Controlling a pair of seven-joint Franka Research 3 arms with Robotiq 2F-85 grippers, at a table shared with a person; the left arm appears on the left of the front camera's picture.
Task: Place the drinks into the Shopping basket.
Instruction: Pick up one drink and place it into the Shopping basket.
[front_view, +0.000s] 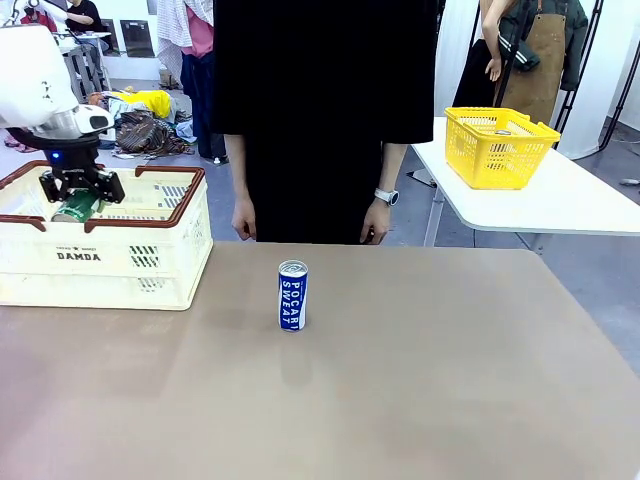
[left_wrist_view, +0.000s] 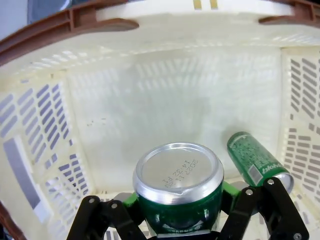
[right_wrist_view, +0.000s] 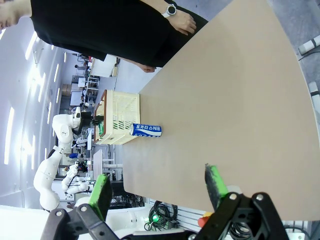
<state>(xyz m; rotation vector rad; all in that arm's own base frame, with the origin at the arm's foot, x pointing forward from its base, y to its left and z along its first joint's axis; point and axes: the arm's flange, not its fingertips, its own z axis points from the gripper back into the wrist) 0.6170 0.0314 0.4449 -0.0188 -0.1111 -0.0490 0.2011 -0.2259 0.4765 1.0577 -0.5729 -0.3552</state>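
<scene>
A green can is clamped between the left fingers and is held tilted over the inside of the cream basket, which is set at the left of the surface. In the left wrist view a silver end of the held can is turned towards the camera, and a second green can is seen lying on its side on the basket floor. A blue-and-white can is stood upright near the middle of the surface, well apart from the basket. The right fingers are spread wide apart.
</scene>
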